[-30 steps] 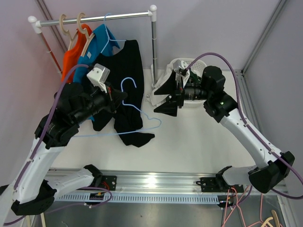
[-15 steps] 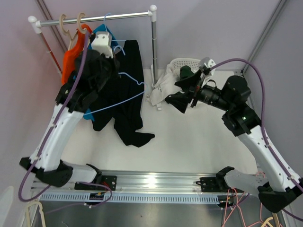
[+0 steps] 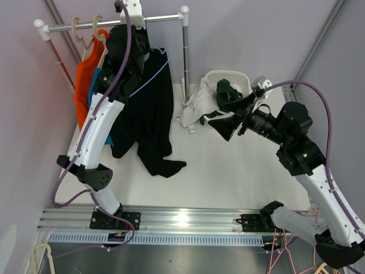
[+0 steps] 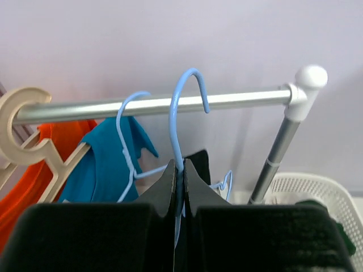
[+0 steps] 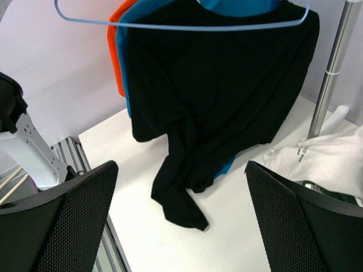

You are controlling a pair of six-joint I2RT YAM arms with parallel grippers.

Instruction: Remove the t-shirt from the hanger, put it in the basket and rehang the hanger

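My left gripper (image 4: pixel 178 164) is up at the clothes rail (image 4: pixel 153 105), shut on the neck of a light blue wire hanger (image 4: pixel 180 107). The hanger's hook reaches the rail; I cannot tell whether it rests on it. In the right wrist view its bare bottom wire (image 5: pixel 181 26) runs in front of a black t-shirt (image 5: pixel 221 90). The t-shirt (image 3: pixel 149 105) hangs below the rail and its lower end lies crumpled on the table. What holds its top is hidden. My right gripper (image 3: pixel 228 117) hovers open and empty to the t-shirt's right.
An orange shirt (image 3: pixel 84 71) and a teal shirt (image 3: pixel 98 80) hang on the rail's left part, the teal one on a beige hanger (image 4: pixel 126 133). The rail's upright post (image 3: pixel 185 57) stands mid-table. Beyond it a white basket (image 3: pixel 234 75) holds clothes, and a white garment (image 3: pixel 197 105) spills out.
My left arm has risen to the rail, carrying the blue hanger with it. My right arm has drawn back to the right, away from the basket, still open.
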